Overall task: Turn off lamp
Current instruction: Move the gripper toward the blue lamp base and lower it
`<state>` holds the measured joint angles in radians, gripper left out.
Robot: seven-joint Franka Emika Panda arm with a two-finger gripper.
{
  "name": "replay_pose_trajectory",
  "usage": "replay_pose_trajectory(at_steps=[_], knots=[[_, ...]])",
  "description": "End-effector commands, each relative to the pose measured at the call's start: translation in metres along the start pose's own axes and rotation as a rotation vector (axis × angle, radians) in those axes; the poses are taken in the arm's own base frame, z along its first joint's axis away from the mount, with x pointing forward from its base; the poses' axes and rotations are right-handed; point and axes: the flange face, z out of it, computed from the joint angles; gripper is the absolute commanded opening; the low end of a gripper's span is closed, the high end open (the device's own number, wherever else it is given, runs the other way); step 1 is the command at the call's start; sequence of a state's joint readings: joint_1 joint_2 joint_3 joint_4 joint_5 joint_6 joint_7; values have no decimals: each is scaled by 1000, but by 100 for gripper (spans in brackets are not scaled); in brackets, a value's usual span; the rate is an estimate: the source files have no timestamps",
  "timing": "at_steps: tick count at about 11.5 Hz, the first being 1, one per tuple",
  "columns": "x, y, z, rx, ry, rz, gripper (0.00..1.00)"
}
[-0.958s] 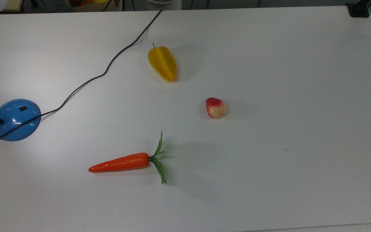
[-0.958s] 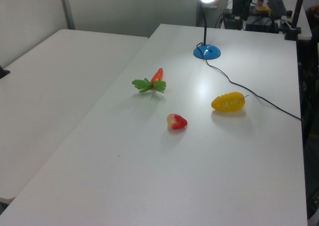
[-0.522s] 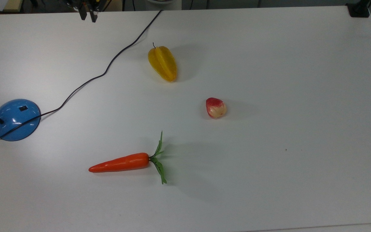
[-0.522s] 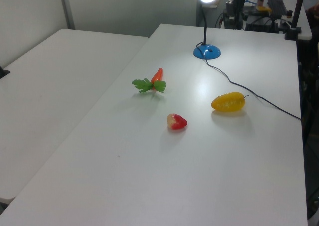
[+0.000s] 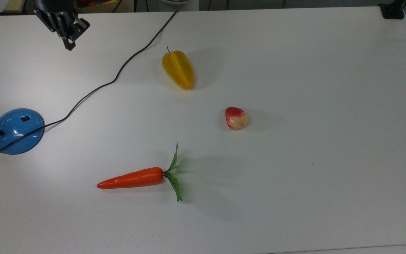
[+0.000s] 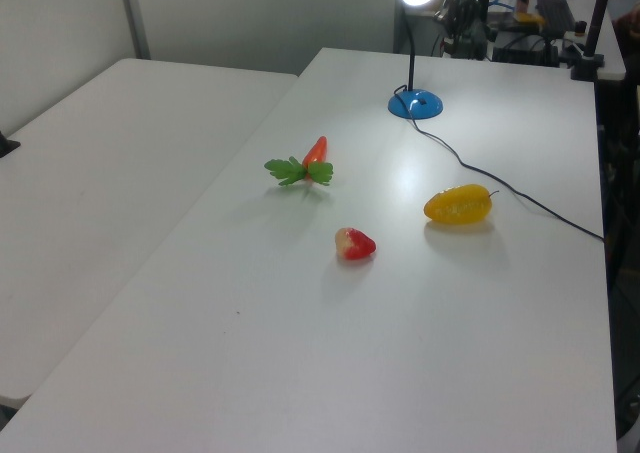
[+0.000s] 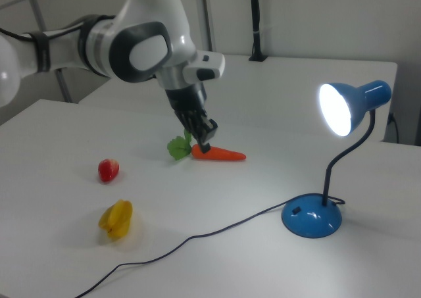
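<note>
End effector (image 5: pixel 69 45), fingers pressed together, is too high to snag the cord (image 5: pixel 118 74) (trailing on the table) and drag the lamp (image 5: pixel 17 130).

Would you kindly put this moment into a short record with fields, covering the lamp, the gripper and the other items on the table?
lamp: lit, blue base on the table, at the top view's left edge
switch: small black rectangle on the base, untouched
cord: black, running from the base toward the top view's upper edge
gripper: in the air, apart from the lamp
other items: carrot, starfruit, strawberry
</note>
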<state>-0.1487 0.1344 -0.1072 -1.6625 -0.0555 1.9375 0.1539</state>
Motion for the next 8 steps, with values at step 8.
replay_pose_trajectory(at_steps=[8], knots=[[54,110,88,-2,190,457,0]])
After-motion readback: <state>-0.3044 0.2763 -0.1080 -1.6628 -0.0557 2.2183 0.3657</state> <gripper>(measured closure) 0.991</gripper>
